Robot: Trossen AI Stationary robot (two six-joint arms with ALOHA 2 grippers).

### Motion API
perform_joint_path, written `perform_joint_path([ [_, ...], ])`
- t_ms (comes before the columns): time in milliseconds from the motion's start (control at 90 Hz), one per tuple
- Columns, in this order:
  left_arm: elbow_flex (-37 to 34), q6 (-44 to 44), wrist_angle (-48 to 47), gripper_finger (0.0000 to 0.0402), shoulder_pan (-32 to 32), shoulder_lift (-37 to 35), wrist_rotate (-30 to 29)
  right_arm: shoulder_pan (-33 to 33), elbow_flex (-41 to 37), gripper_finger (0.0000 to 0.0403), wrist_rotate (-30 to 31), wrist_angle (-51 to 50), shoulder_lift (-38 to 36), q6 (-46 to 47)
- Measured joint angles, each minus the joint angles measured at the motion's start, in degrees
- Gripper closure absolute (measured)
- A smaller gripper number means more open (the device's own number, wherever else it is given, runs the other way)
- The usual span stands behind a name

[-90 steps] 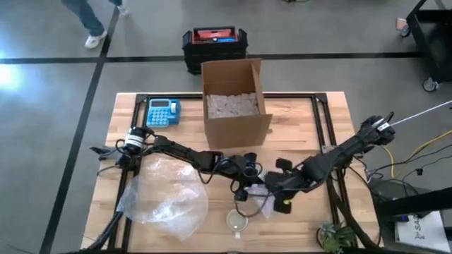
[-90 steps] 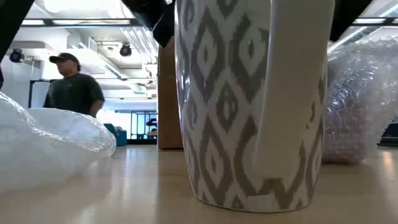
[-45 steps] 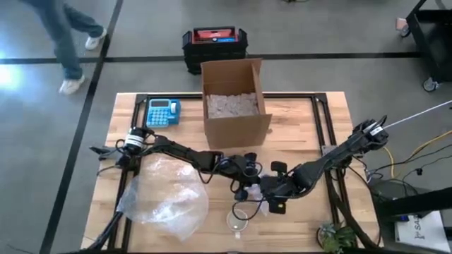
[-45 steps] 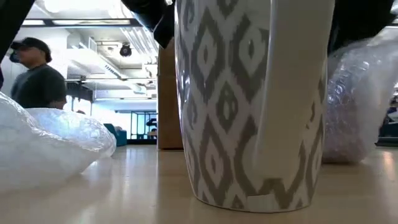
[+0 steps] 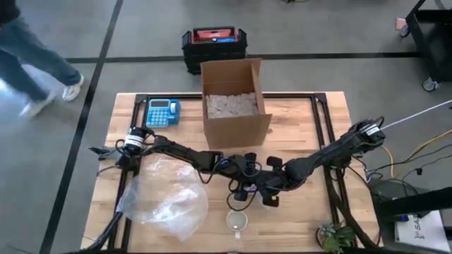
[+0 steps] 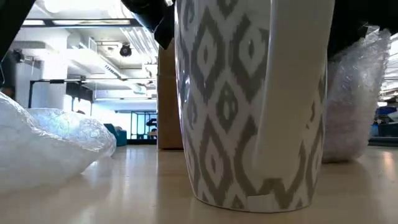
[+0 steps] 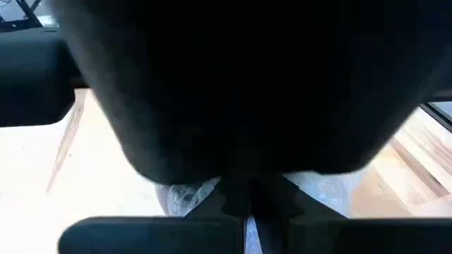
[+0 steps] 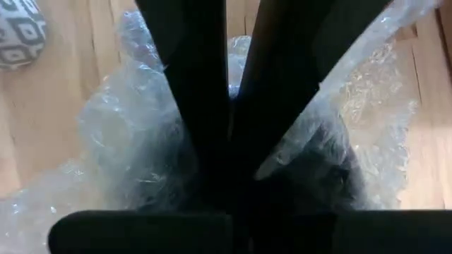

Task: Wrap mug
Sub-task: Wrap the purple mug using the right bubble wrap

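The ceramic mug (image 5: 238, 221) looks rigid and breakable. At its 12 o'clock, the right gripper (image 8: 229, 152) pinches limp bubble wrap (image 8: 134, 134); whether the left gripper (image 5: 244, 185) grips anything cannot be told.

A white mug (image 6: 252, 106) with a grey diamond pattern, clear bubble wrap (image 5: 164, 197), a brown cardboard box (image 5: 235, 101) and a blue calculator (image 5: 163, 111) sit on the pale wooden table, with a black-and-red crate (image 5: 215, 44) on the floor behind it.

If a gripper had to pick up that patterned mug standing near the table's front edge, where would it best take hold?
Probably by the rim, from straight above. The mug stands upright with its mouth open to the top and nothing over it, so one finger could go inside and one outside. Its handle runs close along the wall, leaving little room for fingers.
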Motion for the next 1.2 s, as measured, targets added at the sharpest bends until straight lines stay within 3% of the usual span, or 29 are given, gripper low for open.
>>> perform_joint_path([
  [244, -0.02, -0.09, -0.11, 0.0402, 0.00, 0.00, 0.00, -0.36, 6.59, 0.0400, -0.91, -8.03, -0.85, -1.17],
  [389, 0.06, 0.12, 0.49, 0.0402, 0.02, -0.11, -0.04, 0.00, 10.40, 0.0400, -4.54, -15.44, -2.83, -0.60],
  [556, -0.02, -0.05, 1.18, 0.0401, -0.02, 0.14, 0.37, 0.00, 11.96, 0.0400, -9.44, -12.33, -5.33, -0.41],
  [933, -0.08, -0.17, 0.13, 0.0402, -0.04, 0.04, 0.19, 0.17, 11.53, 0.0400, -8.37, -10.36, -4.31, -0.97],
  [1200, -0.23, -0.76, -1.48, 0.0402, -0.17, -2.04, -0.08, -0.22, 7.20, 0.0400, -7.00, -10.10, -1.01, -0.65],
])
